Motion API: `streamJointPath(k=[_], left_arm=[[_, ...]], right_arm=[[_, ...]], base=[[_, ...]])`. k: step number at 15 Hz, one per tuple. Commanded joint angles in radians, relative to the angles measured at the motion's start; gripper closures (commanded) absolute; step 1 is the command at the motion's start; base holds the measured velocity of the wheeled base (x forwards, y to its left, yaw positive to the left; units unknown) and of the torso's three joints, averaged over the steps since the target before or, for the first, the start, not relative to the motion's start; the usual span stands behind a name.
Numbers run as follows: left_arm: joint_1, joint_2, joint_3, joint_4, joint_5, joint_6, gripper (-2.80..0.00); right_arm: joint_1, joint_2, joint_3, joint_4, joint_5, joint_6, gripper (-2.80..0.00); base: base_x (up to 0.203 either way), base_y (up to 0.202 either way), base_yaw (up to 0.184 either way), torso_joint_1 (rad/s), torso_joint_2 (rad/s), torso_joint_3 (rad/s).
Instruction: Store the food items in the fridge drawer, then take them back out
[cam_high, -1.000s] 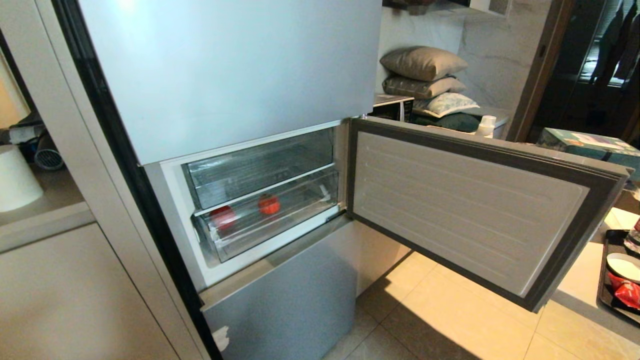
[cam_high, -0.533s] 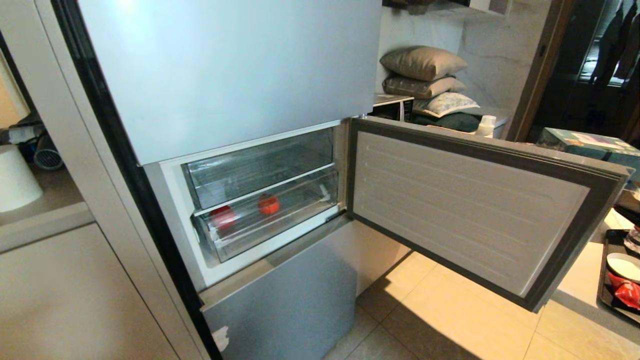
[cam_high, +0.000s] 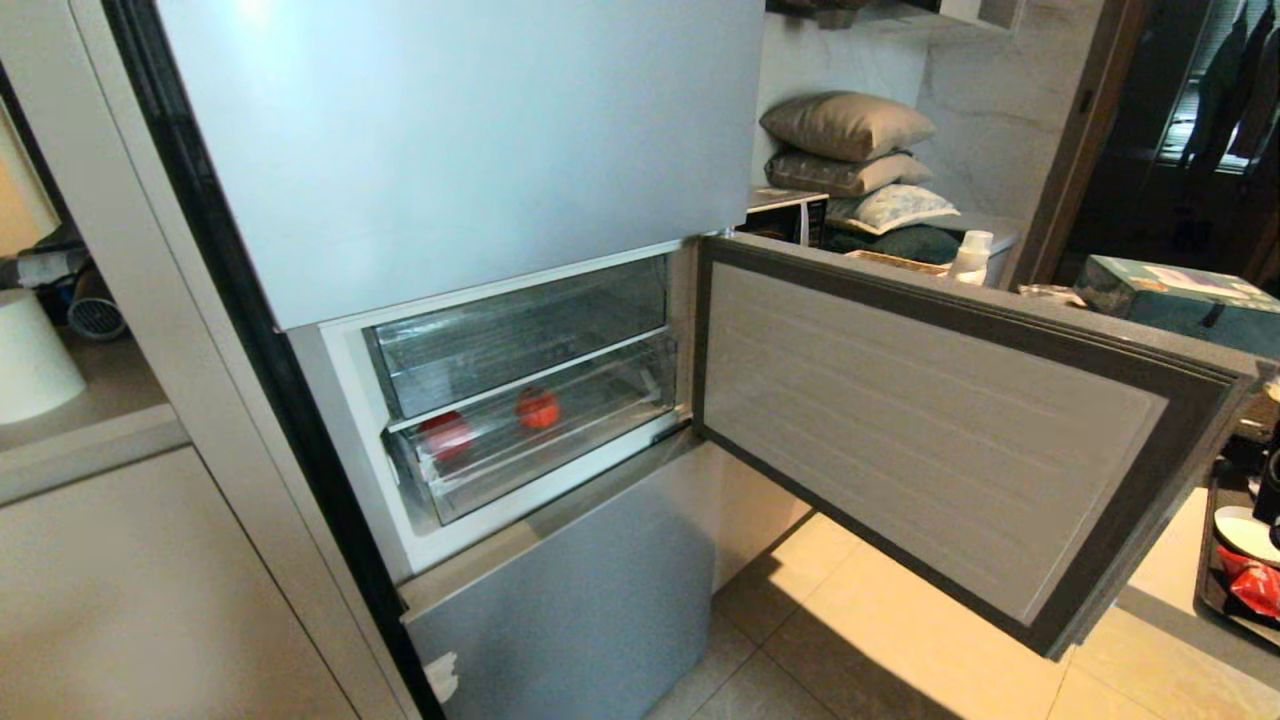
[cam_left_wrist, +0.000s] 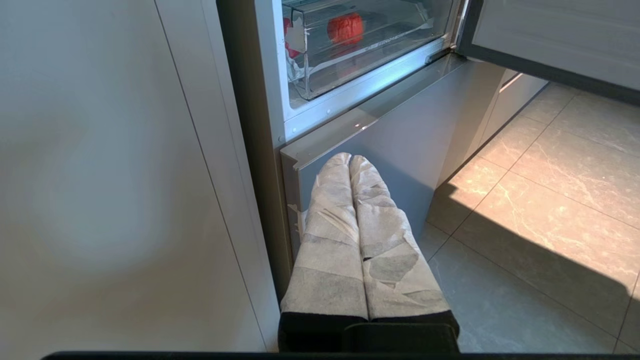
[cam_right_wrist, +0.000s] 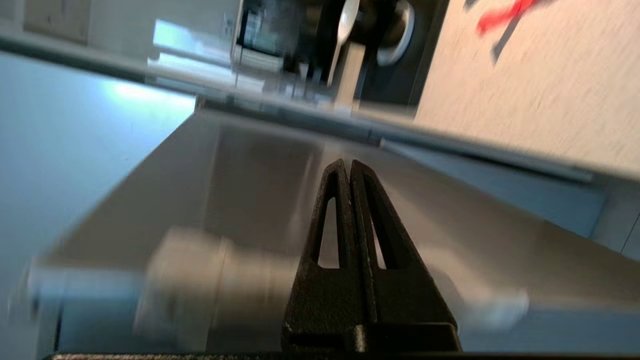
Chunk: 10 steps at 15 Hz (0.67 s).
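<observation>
On the pale stone-tiled floor stands a tall silver-grey fridge, set between beige cabinet fronts and a marble-patterned wall. Its middle door, grey with a dark gasket around a ribbed inner panel, swings wide open to the robot's right and fills much of the space before the compartment.

Inside sit two clear plastic bins, one above the other. The lower one, the fridge drawer with a ribbed floor and transparent front wall, is pushed in. Both food items lie in it: a round glossy red one near the middle and a second red one toward the left end, apart from each other and seen through the front wall.

Beyond the open door a stack of grey and patterned cushions rests on a low surface, with a small white bottle just beside it. At the far right a dark tray on a light table holds a white dish and a red wrapper.

The left gripper hangs low before the bottom door, its cloth-wrapped fingers pressed together. The right gripper is near a smooth grey panel, black fingers pressed together and empty.
</observation>
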Motion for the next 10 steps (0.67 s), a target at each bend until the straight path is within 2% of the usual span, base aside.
streamJointPath(k=[1, 4, 6, 8, 10], left_arm=[[0.0, 0.0, 0.0, 0.0, 0.0, 0.0, 0.0], [0.0, 0.0, 0.0, 0.0, 0.0, 0.0, 0.0], [0.0, 0.0, 0.0, 0.0, 0.0, 0.0, 0.0], [0.0, 0.0, 0.0, 0.0, 0.0, 0.0, 0.0], [0.0, 0.0, 0.0, 0.0, 0.0, 0.0, 0.0]], right_arm=[[0.004, -0.123, 0.077, 0.001, 0.019, 0.004, 0.0], [0.002, -0.36, 0.202, 0.004, 0.044, 0.007, 0.0], [-0.005, -0.512, 0.244, 0.004, 0.02, 0.021, 0.0], [-0.013, -0.557, 0.233, 0.005, -0.144, 0.013, 0.0], [-0.004, -0.477, 0.186, 0.018, -0.241, -0.085, 0.0]], base=[[0.0, 0.0, 0.0, 0.0, 0.0, 0.0], [0.0, 0.0, 0.0, 0.0, 0.0, 0.0], [0.0, 0.0, 0.0, 0.0, 0.0, 0.0], [0.0, 0.0, 0.0, 0.0, 0.0, 0.0], [0.0, 0.0, 0.0, 0.0, 0.0, 0.0]])
